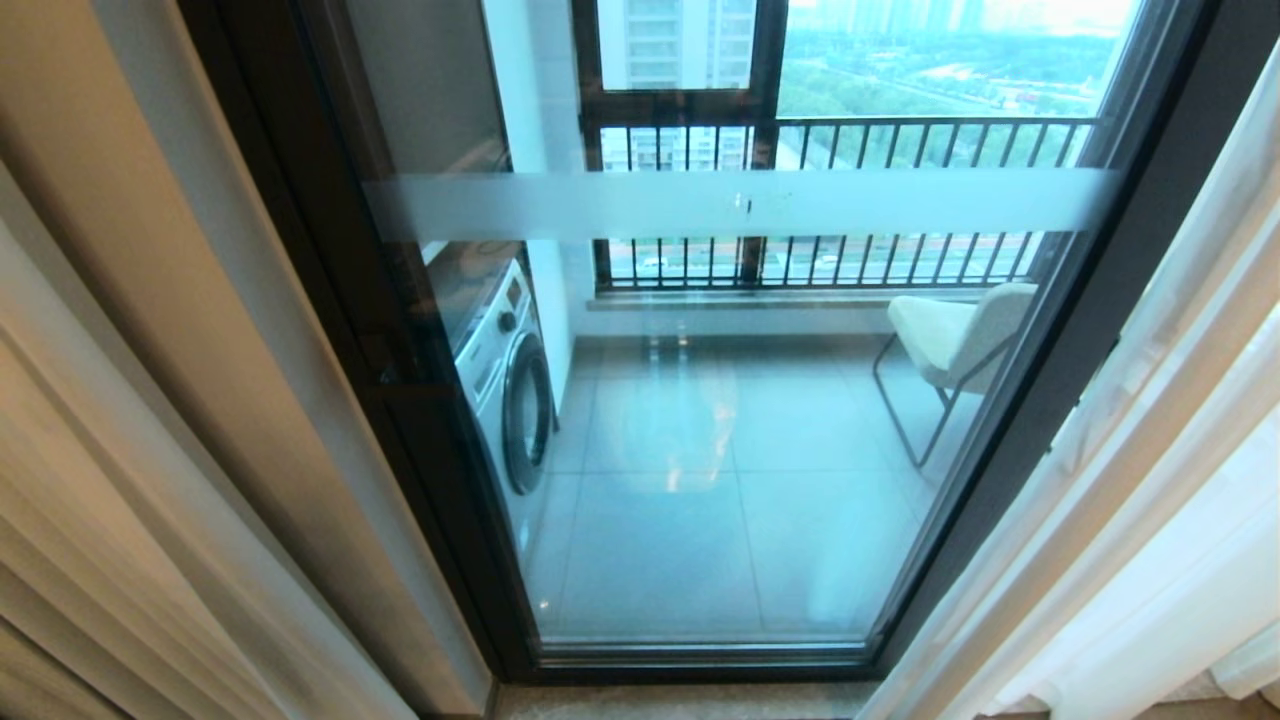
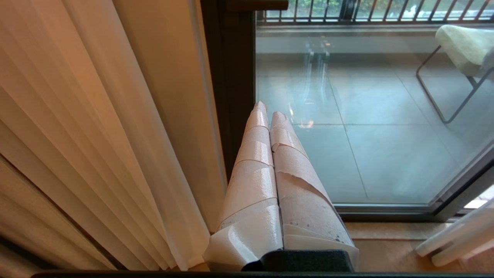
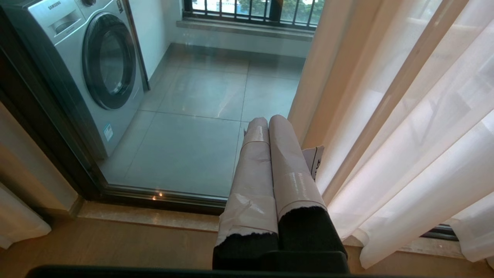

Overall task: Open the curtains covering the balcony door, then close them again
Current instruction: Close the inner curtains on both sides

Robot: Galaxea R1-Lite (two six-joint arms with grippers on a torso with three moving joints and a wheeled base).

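The balcony door (image 1: 700, 520) stands uncovered in the middle, a glass pane in a dark frame with a frosted white band (image 1: 740, 205) across it. The sheer white curtains (image 1: 1150, 500) hang gathered at the right; pale folded fabric (image 1: 150, 450) hangs at the left. Neither gripper shows in the head view. In the left wrist view my left gripper (image 2: 269, 110) is shut and empty, its taped fingers pointing at the door frame beside the left folds (image 2: 96, 135). My right gripper (image 3: 268, 119) is shut and empty too, just beside the sheer panel (image 3: 405, 135).
Behind the glass stand a washing machine (image 1: 505, 385) on the left and a pale chair (image 1: 960, 340) on the right, before a black railing (image 1: 840, 130). A stone sill (image 3: 154, 216) and wooden floor (image 3: 115, 243) run along the door's foot.
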